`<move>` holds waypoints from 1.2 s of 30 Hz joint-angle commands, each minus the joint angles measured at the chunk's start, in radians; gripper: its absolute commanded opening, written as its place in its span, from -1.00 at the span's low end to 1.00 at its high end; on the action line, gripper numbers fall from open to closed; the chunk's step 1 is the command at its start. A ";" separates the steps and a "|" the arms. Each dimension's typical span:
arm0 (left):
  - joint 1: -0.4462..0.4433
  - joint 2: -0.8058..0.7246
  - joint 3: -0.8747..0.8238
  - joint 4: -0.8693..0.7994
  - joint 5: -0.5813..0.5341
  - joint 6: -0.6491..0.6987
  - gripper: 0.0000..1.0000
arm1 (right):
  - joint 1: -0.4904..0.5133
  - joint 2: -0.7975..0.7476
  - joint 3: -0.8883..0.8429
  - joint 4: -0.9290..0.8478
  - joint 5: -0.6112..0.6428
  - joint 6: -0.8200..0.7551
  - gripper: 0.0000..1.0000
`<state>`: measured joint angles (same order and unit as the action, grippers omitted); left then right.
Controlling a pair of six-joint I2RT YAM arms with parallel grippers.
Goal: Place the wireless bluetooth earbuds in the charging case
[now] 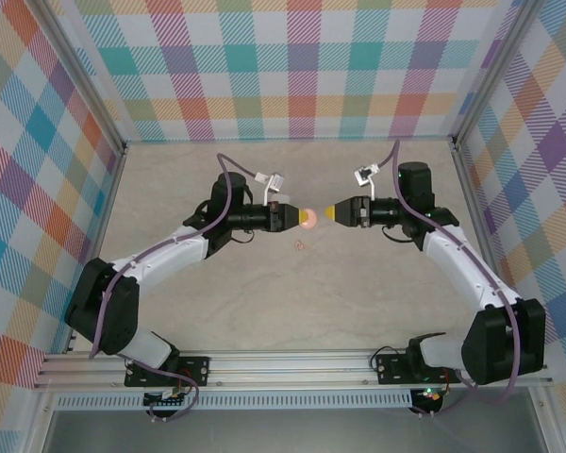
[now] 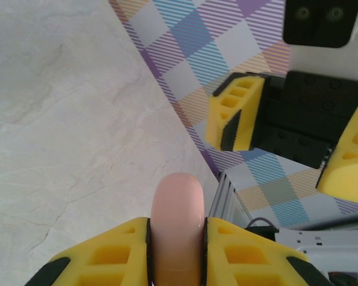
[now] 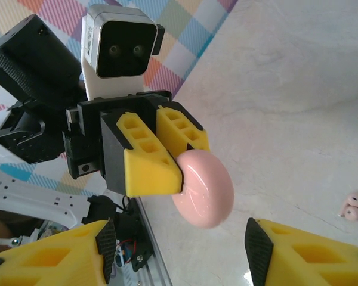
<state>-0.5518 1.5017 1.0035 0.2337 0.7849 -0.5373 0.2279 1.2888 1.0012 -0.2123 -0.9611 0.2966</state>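
Clerk: Item one, table (image 1: 358, 311) — pale marbled top; item two, left gripper (image 1: 291, 218), jaws clamped on the charging case (image 3: 203, 187), held in the air over the table's middle; item three, right gripper (image 1: 332, 213), jaws apart, empty, facing the case from just short of it.

Checker: Smaller entries?

Clerk: Case — pink, glossy, rounded, lid seemingly closed; earbuds (image 3: 355, 208), a pink pair lying together on the table, apart from both grippers.

Checker: Hazards?

Clerk: The slick shell may twist or slip from the pads when the lid is pried; the tiny earbuds may skid away when pinched.
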 commanded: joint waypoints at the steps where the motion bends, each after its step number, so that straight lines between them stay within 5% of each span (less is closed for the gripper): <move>1: 0.006 -0.048 0.045 0.002 0.064 0.044 -0.56 | 0.012 0.031 0.039 0.018 -0.048 -0.041 0.25; 16: 0.006 -0.094 0.044 0.029 0.105 0.048 -0.57 | 0.100 0.114 0.121 -0.038 -0.090 -0.108 0.12; 28: 0.005 -0.088 0.046 0.006 0.099 0.063 -0.57 | 0.125 0.121 0.140 -0.035 -0.095 -0.103 -0.46; 36: 0.004 -0.106 0.033 0.009 0.102 0.056 -0.25 | 0.123 0.092 0.128 -0.001 -0.067 -0.072 -0.56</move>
<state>-0.5461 1.4353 1.0149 0.2337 0.8665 -0.4976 0.3470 1.4151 1.1130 -0.2470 -1.0306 0.2241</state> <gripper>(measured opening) 0.369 0.251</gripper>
